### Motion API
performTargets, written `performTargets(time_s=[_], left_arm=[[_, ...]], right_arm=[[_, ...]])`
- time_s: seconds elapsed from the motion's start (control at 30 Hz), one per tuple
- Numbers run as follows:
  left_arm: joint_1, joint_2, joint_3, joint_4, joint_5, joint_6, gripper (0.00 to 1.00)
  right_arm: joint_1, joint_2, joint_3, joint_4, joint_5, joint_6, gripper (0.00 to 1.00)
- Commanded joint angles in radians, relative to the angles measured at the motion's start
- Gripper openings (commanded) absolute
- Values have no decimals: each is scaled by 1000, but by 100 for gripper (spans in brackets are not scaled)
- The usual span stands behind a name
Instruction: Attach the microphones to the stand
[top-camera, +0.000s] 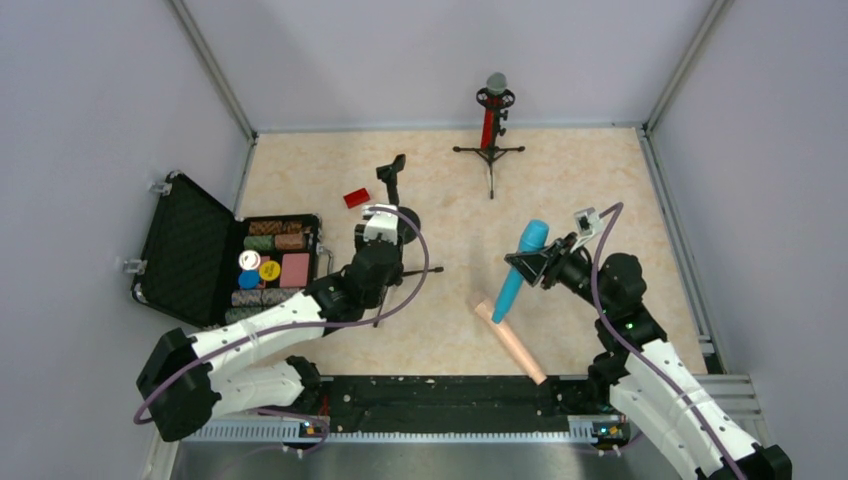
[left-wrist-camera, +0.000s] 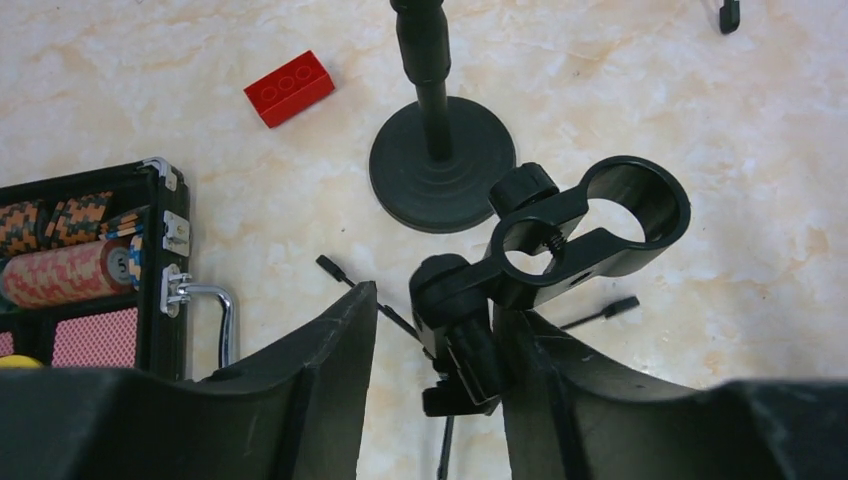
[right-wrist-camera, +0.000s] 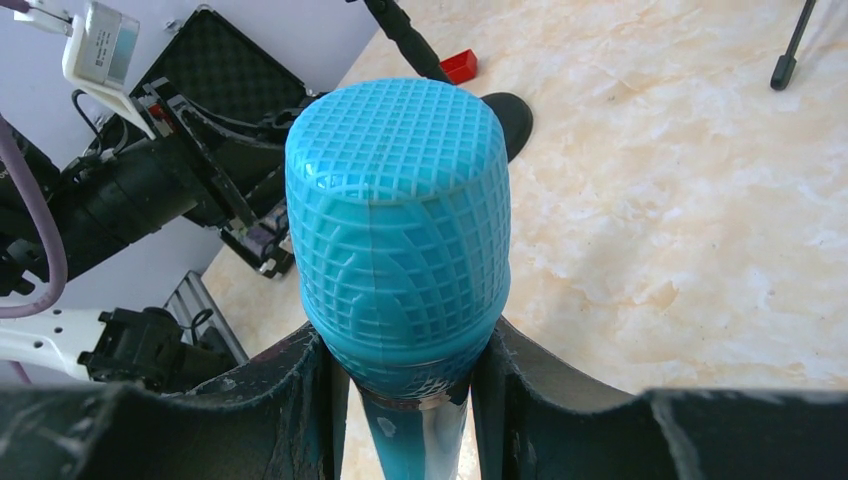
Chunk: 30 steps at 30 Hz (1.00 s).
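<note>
Cyan-blue ribbed plastic fills the right wrist view: the cyan-blue microphone (right-wrist-camera: 398, 215) sits head-up in the right gripper (right-wrist-camera: 405, 350), whose two fingers are pressed against its neck just below the head, holding it tilted above the marbled table (top-camera: 580, 180). The peach-pink microphone (top-camera: 512, 342) lies flat on the table, one end just under the blue one's tail. The red microphone (top-camera: 489, 122) stands upright in the far tripod stand (top-camera: 489, 152) by the back wall.

The left gripper (left-wrist-camera: 440, 300) straddles the stem of a black double-ring clamp (left-wrist-camera: 590, 225). One finger lies against the stem, and a strip of table shows beside the other, so it is not clamped. Just beyond stand a round-base stand (left-wrist-camera: 443, 165) and a red block (left-wrist-camera: 289, 88). An open poker-chip case (top-camera: 190, 250) lies to the left.
</note>
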Motion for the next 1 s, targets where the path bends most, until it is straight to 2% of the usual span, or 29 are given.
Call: performTargets(time_s=[0.0, 0.1, 0.27, 0.57, 0.73, 0.97], left_arm=[[-1, -7, 7, 36, -2, -50, 59], [-1, -19, 2, 18, 28, -49, 75], [-1, -56, -5, -61, 96, -55, 85], [-1, -243, -31, -65, 309, -51, 93], [1, -329, -31, -57, 377, -53, 99], [13, -280, 131, -213, 519, -50, 99]], right_arm=[[8, 4, 64, 81, -7, 2, 0], [7, 7, 67, 84, -5, 0, 0], [9, 8, 64, 86, 6, -5, 0], [8, 26, 74, 116, 9, -5, 0], [8, 51, 99, 126, 2, -12, 0], [7, 96, 131, 171, -3, -11, 0]])
